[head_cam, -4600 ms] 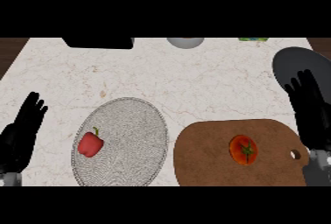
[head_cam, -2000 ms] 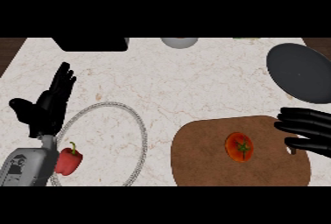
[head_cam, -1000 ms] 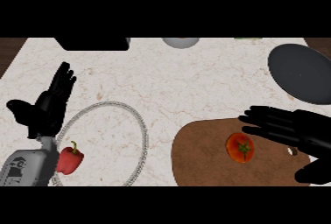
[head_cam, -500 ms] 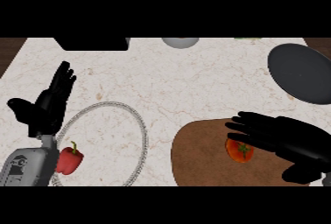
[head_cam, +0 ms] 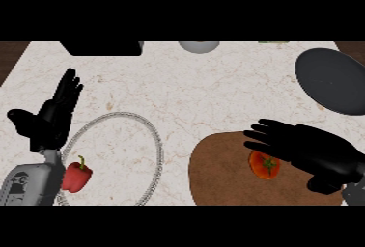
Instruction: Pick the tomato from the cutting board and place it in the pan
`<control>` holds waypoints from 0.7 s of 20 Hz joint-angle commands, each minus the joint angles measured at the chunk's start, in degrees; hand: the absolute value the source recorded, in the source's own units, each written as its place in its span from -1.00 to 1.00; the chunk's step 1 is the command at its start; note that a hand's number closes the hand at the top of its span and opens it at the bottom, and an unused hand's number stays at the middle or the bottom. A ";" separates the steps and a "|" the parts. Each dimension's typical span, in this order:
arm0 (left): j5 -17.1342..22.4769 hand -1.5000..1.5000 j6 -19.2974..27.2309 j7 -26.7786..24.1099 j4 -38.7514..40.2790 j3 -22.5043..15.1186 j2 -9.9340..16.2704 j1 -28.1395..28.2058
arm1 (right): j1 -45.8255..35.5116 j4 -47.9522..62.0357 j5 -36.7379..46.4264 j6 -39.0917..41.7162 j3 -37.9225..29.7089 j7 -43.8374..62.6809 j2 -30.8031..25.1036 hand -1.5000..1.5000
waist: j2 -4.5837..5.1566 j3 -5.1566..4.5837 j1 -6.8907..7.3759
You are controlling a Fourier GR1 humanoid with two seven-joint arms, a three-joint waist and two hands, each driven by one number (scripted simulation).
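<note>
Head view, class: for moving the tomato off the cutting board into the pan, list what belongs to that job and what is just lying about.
Belongs to the job:
tomato
cutting board
pan
right hand

Just lying about:
red pepper
plate
left hand, resting open

No text, label, brand, number or sign can be read anywhere in the head view.
</note>
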 commanded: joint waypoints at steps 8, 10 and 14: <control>-2.48 0.00 0.83 0.12 -0.82 -0.60 -2.64 -0.18 | -2.52 7.92 10.91 -2.84 1.31 -2.52 6.24 -1.00 | 0.02 0.01 0.08; -2.20 0.00 0.63 1.00 -3.54 -0.17 -2.40 2.06 | -0.33 6.89 13.81 -3.05 3.58 0.21 8.31 -1.00 | -0.01 0.01 0.08; -2.12 0.00 0.18 3.64 -6.51 -0.28 -2.59 2.26 | -0.53 8.85 16.32 -2.75 3.62 -0.10 10.11 -1.00 | -0.02 0.02 0.10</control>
